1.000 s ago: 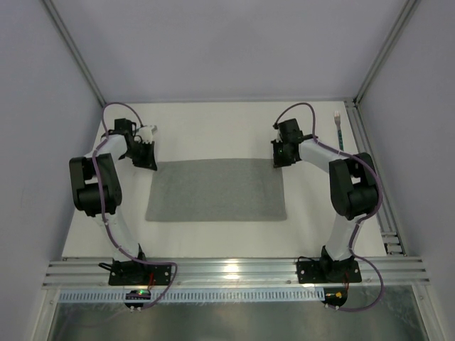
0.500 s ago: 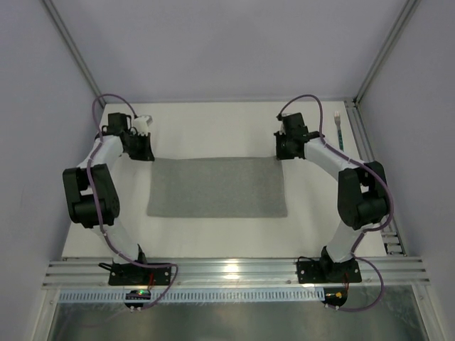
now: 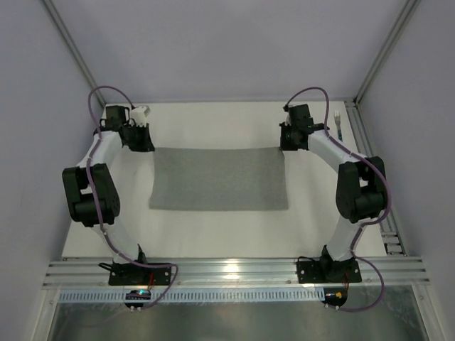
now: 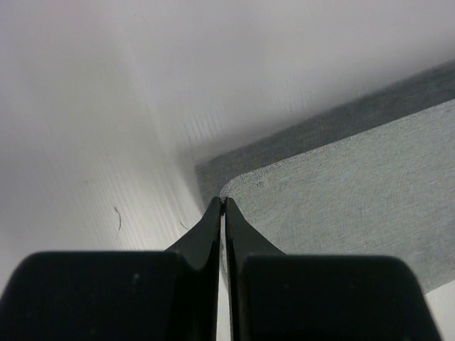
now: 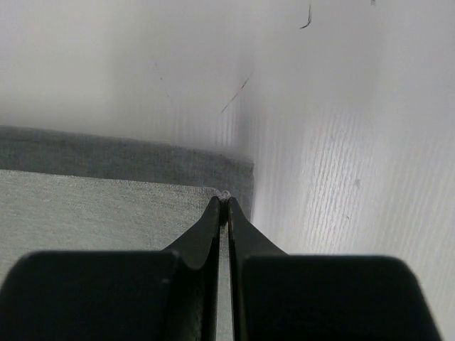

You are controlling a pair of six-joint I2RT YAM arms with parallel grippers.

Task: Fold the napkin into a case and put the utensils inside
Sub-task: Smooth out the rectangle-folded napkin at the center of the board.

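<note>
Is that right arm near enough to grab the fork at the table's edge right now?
Probably near enough, but not free: the right end effector is shut on a corner of the napkin. The fork lies just to its side, with only bare table between.

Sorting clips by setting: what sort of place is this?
Likely a robotics lab cell, not a dining room: a white table boxed in by blank panels, arms bolted to an aluminium rail, just a napkin and fork.
</note>
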